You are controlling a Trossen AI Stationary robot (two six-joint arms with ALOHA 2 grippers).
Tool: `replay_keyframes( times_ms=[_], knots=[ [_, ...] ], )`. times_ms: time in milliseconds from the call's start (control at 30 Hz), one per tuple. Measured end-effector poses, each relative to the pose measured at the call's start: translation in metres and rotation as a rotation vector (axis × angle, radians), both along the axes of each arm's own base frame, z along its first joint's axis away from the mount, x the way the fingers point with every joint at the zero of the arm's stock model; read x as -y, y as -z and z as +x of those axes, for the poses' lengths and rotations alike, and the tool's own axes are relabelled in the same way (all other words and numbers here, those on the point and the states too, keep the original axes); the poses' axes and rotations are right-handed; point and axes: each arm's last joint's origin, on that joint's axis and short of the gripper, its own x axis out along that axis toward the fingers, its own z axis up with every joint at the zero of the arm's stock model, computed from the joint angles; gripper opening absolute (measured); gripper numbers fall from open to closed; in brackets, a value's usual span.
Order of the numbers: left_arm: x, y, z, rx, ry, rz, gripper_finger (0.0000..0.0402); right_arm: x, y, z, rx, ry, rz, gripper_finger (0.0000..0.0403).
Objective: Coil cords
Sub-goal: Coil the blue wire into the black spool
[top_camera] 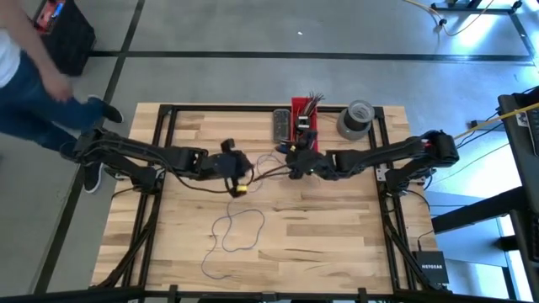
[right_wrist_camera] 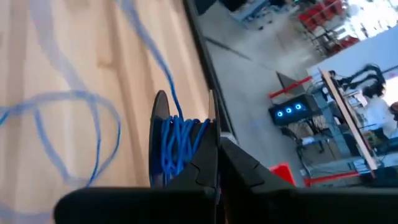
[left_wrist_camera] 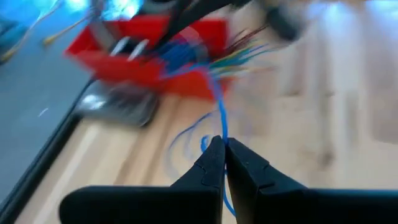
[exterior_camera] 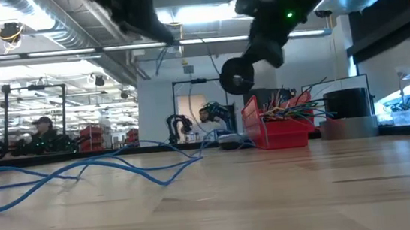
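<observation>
High view: one cord [top_camera: 238, 229], two end effectors [top_camera: 238, 175] [top_camera: 296, 165]

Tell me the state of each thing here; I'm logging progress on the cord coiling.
Thin blue cord: partly wound, the rest loose in loops on the table.
Dark spool: carries several turns of cord.
Left gripper: shut on the cord.
Right gripper: shut, at the spool.
Red bin: holds multicoloured wire ends.
</observation>
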Motion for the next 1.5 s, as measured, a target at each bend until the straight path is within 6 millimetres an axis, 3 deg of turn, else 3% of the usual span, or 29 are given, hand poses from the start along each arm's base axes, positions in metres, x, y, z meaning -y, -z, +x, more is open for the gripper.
replay_keyframes(
  times_ms=[433, 800, 1167, 1500],
  knots=[
    [0.005, 0.01, 0.03, 0.099, 0.082, 0.051, 0.0005, -0.002, -0.02, 0.027, 0.448, -0.167, 0.154, 0.0007],
    [-0.01, 0.021, 0.039, 0.086, 0.014, 0.034, 0.0005, -0.007, -0.032, 0.03, 0.615, -0.293, 0.28, 0.0008],
    [-0.023, 0.029, 0.043, 0.049, -0.019, 0.038, 0.0005, -0.012, -0.07, 0.008, 0.728, -0.348, 0.302, 0.0008],
    [-0.023, 0.029, 0.045, 0.051, -0.008, 0.054, 0.0005, -0.035, -0.102, -0.023, 0.752, -0.446, 0.314, 0.0008]
  ],
)
